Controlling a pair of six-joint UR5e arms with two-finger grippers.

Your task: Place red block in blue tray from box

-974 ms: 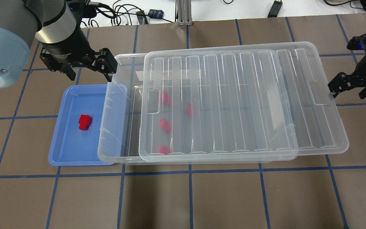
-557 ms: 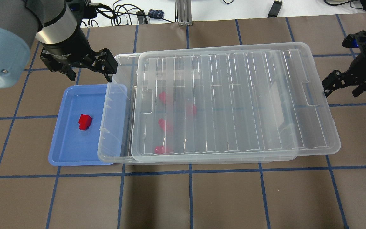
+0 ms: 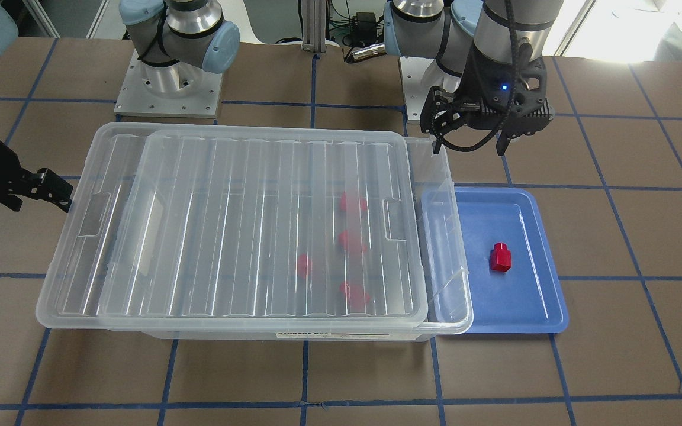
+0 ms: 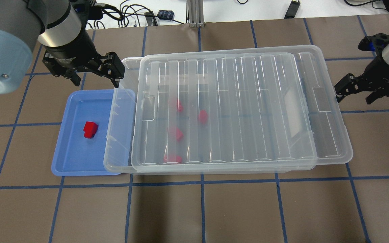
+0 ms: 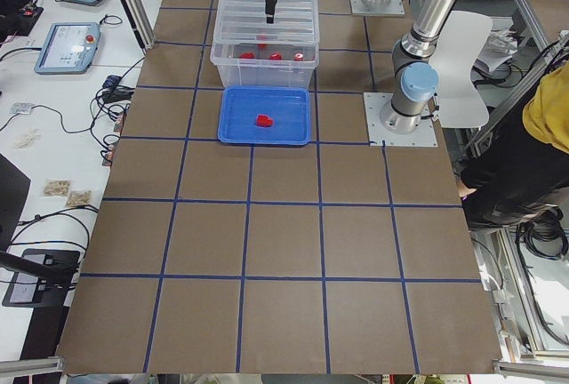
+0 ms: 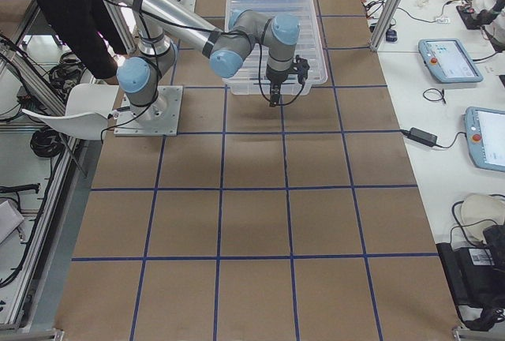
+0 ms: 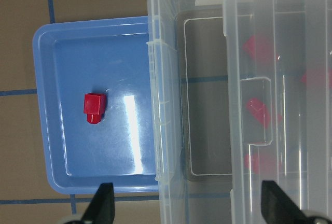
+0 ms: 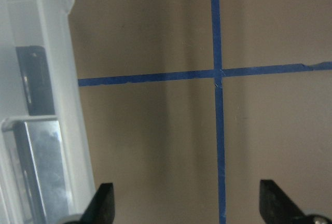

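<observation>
One red block (image 4: 90, 129) lies in the blue tray (image 4: 76, 158), left of the box (image 4: 120, 135); it also shows in the left wrist view (image 7: 94, 108). Several more red blocks (image 4: 176, 133) lie inside the box under its clear ribbed lid (image 4: 248, 108). The lid sits shifted to the right, so a strip at the box's left end stays uncovered. My left gripper (image 4: 96, 81) is open and empty, above the tray's far edge at the box's left corner. My right gripper (image 4: 354, 98) is open and empty, with one finger at the lid's right edge.
The box's left rim overhangs the tray's right side (image 3: 444, 260). A white label (image 3: 329, 335) is on the box's far side. Cables and an aluminium post (image 4: 194, 13) lie beyond the far table edge. The arm bases (image 3: 166, 89) stand on the near side of the box. A person (image 5: 551, 108) stands beside the table.
The lid has slid left over the box and uncovers less of its left end. My right gripper has moved left with the lid's right edge. The left arm and the tray's block have not moved.
</observation>
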